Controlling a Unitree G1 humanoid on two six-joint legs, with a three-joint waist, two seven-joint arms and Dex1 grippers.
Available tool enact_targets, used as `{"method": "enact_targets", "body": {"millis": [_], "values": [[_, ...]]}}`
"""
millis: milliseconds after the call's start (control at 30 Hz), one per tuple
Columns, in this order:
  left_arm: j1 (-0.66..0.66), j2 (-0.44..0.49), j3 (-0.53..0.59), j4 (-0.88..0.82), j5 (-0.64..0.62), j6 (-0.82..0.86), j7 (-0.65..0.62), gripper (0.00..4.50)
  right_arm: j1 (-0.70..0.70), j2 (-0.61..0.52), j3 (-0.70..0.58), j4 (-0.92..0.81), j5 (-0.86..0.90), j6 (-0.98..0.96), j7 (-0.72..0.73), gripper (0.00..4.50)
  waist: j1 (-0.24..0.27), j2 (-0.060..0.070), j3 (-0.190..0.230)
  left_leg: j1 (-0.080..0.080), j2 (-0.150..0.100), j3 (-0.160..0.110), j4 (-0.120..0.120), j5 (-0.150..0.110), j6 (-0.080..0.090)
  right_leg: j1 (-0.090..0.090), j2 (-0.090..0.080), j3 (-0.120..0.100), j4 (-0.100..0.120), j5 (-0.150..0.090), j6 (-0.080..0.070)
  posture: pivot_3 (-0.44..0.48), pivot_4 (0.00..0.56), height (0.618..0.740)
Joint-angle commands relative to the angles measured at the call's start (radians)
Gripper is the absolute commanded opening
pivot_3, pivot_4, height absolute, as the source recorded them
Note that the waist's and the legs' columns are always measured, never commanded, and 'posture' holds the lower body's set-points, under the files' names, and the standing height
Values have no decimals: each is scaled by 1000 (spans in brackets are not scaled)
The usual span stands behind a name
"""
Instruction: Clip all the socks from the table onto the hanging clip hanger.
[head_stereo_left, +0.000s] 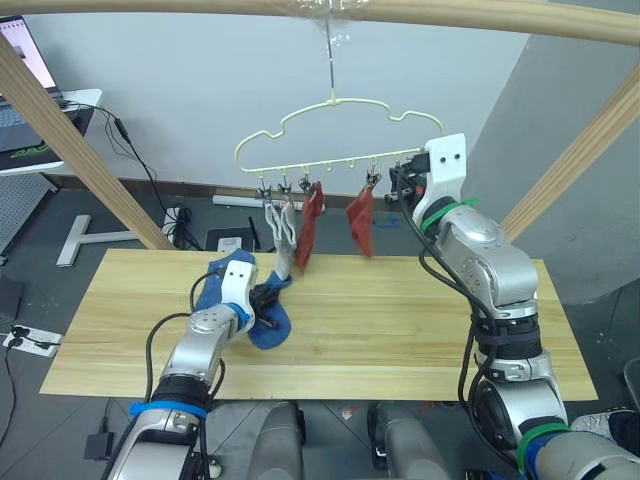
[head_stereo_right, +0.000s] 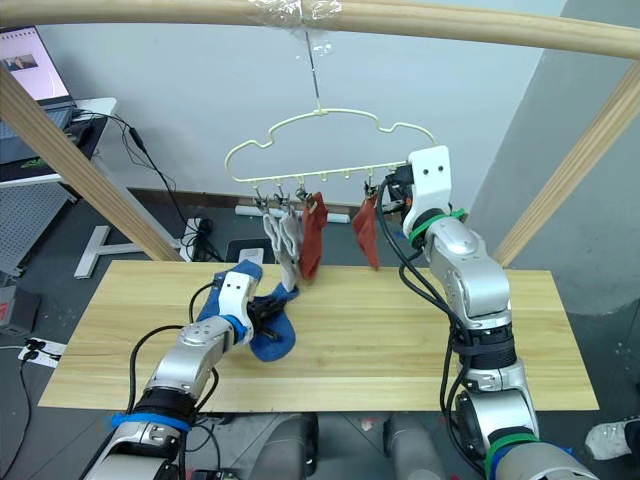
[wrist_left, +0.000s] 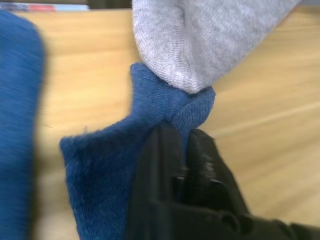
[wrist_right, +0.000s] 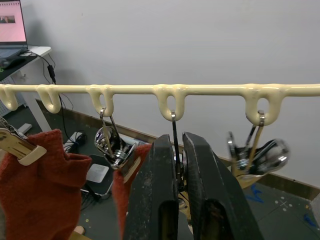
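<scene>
Socks already fill four of the clips on the clip hanger (head_stereo_left: 340, 135), which hangs by its hook from a wooden pole (head_stereo_left: 480, 15) over the tabletop (head_stereo_left: 400, 330). Two grey socks (head_stereo_left: 281, 232) dangle side by side from the clips toward the robot's left end of the bar, a rust red sock (head_stereo_left: 309, 224) hangs just beside them, and a second rust red sock (head_stereo_left: 360, 221) hangs farther along toward the right.

The left claw (wrist_left: 181, 137) is low over the tabletop, its two black fingers pinched together on a fold of a blue sock (head_stereo_left: 270, 322) that lies partly on the wood; the toe of the hanging grey pair touches that same fold in the left wrist view. The other blue sock (head_stereo_left: 212, 285) lies on the tabletop just behind the left arm, largely hidden by it.

The right claw (wrist_right: 178, 150) is raised to the hanger's bar near its right end, fingers nearly together around the thin wire stem of a clip (wrist_right: 176, 165) that hangs from one loop of the bar. An empty metal clip (wrist_right: 255, 152) hangs from the next loop beside it
</scene>
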Motion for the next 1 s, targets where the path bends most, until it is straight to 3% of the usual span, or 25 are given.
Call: {"method": "enact_targets", "body": {"millis": [33,233,333,633,1000], "values": [[54,-32,-24,-150,-56,36,-62,17,-44,-23,-84,25,68,84,20,0,-1,0,0,0,0,0,0,0,0,0,0,0,0,0,0,-72,259,740],[97,-112,-81,-506,-132,59,-89,17,-197,-30,-294,106,242,431,-22,0,3,0,0,-2,1,-1,0,0,0,-1,0,-1,0,0,-1,-76,255,740],[59,-165,-104,-572,-117,28,-48,17,-266,-22,-383,137,295,573,-58,0,3,0,0,-2,0,-1,0,0,0,-1,0,-1,-1,0,-1,-80,247,740],[-103,-258,-141,-454,-33,-93,39,17,-400,57,-600,198,330,799,-172,0,0,0,0,-4,-1,-1,0,0,0,-2,0,-1,-1,0,0,-89,236,740],[-176,-274,-121,-354,-30,-196,59,17,-424,94,-682,160,313,873,-225,0,0,0,0,-7,-1,-2,0,0,0,-3,0,-3,-2,0,0,-106,233,740]]}}
